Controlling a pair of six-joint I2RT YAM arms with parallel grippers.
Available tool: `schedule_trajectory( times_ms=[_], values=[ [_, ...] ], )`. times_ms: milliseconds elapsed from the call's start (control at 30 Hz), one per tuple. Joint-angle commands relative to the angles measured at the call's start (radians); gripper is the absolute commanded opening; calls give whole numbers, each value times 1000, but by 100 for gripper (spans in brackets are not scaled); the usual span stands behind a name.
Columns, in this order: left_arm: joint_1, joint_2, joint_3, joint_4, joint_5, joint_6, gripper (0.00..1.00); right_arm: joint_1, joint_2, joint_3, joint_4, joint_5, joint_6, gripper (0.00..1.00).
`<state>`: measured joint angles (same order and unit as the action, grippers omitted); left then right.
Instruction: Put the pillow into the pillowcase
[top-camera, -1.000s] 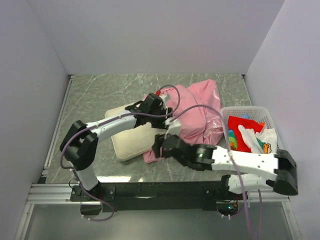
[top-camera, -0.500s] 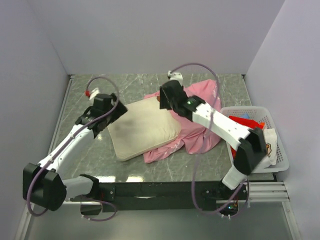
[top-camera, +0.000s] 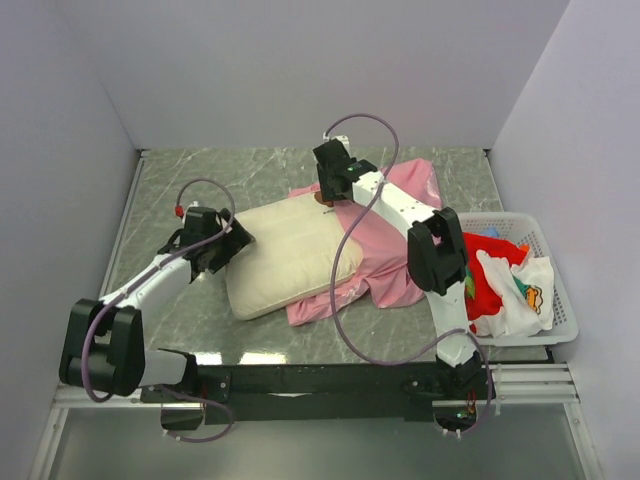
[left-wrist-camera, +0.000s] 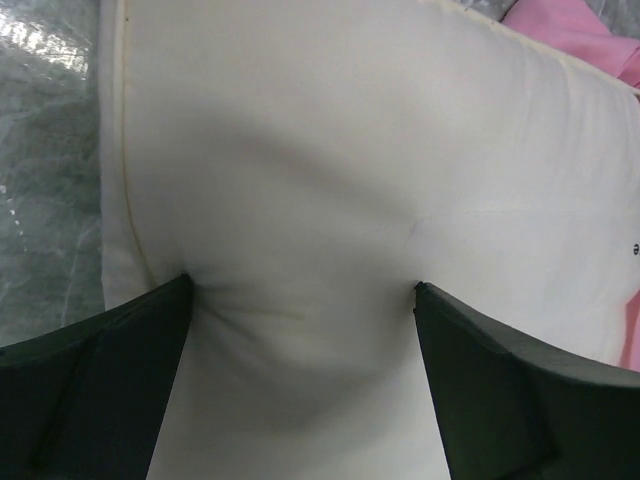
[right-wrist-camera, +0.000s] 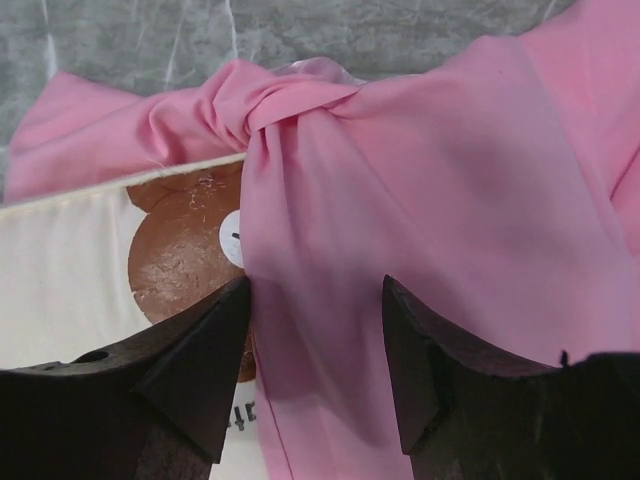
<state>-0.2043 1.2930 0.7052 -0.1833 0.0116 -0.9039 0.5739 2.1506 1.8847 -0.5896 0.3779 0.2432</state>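
The cream pillow (top-camera: 290, 255) lies on the table, its right part resting on the pink pillowcase (top-camera: 400, 230). My left gripper (top-camera: 232, 238) is at the pillow's left edge; in the left wrist view (left-wrist-camera: 300, 288) its jaws stand wide open and press into the pillow (left-wrist-camera: 330, 150). My right gripper (top-camera: 328, 190) is at the pillow's far right corner. In the right wrist view (right-wrist-camera: 315, 290) its jaws are open and straddle a fold of pillowcase (right-wrist-camera: 450, 170) that lies over the pillow's brown bear patch (right-wrist-camera: 180, 250).
A white basket (top-camera: 540, 228) at the right holds a red cloth (top-camera: 480, 255) and a white printed cloth (top-camera: 520, 285). The grey marble table (top-camera: 200, 180) is walled at the back and on both sides.
Both arms have shifted. My left gripper moved from over the pillow's right part onto its left edge. My right arm folded back, its gripper moving to the pillow's far right corner.
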Motion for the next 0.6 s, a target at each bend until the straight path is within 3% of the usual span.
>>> schedule_trajectory(
  times_ms=[0,33,67,133,167,200,233,333,567],
  values=[
    [-1,69,-26,128,74,-13,94,0,37,111,-56,12,-41,60],
    [0,77,-30,140,82,-18,89,1,57,120,-61,9,-42,59],
    [-1,84,-38,151,90,-21,72,0,64,135,-64,10,-42,55],
    [-1,101,-41,168,109,-26,51,0,80,148,-73,7,-44,37],
    [-1,104,-36,169,113,-21,24,1,84,160,-73,4,-44,31],
    [0,100,-36,171,114,-20,7,3,86,172,-85,3,-45,18],
    [0,94,-33,165,119,-20,1,4,89,188,-99,0,-44,11],
    [-3,55,-27,162,145,-9,1,46,72,254,-136,-2,-48,0],
    [-90,-78,52,61,71,7,1,250,14,436,-211,-5,-44,0]
  ],
)
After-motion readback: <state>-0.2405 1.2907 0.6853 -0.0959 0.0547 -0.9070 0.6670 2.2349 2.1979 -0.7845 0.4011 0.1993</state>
